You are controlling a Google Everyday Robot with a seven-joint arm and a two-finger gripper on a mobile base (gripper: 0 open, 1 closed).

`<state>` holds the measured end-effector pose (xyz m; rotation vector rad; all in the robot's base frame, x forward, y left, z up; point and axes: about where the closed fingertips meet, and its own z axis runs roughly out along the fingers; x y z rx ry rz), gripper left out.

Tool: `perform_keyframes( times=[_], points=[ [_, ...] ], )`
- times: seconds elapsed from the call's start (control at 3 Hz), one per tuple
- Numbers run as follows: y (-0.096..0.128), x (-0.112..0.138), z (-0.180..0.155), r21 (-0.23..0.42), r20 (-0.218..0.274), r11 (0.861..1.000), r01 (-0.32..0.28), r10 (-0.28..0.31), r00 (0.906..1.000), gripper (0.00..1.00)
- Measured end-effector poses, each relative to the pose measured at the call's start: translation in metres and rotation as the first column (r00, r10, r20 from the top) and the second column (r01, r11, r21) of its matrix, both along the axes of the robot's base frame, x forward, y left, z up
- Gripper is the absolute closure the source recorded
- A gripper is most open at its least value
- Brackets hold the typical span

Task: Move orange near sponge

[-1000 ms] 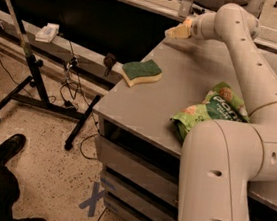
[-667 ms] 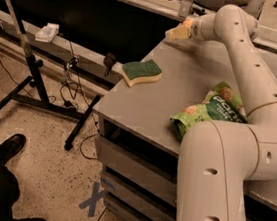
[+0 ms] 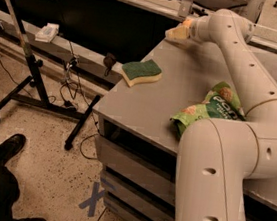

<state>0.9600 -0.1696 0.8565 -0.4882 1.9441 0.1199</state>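
Rising nearest, my arm (image 3: 220,183) crosses the front of the table (image 3: 144,108). The green snack bag (image 3: 209,108) lies just beside it, well right of the sponge (image 3: 141,71). The sponge sits near the table's edge, the goal for this move. Beyond the sponge, at the far corner, my gripper (image 3: 178,33) hangs low, likely for the orange, which I can't make out. Whether the gripper is open or closed I cannot tell.

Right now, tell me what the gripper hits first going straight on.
The gripper, at the far corner of the table, points off the edge; its way looks free, depth unclear. The sponge lies nearer, off that line.
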Motion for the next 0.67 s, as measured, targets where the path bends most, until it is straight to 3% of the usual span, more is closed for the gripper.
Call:
perform_keyframes(
  times=[0.33,0.67],
  points=[
    [0.0001,0.003,-0.0015,0.015,0.01,1.0,0.025,-0.025,0.9996,0.0],
    [0.0044,0.0055,-0.003,0.034,0.019,0.999,0.032,-0.032,0.9993,0.17]
  ],
)
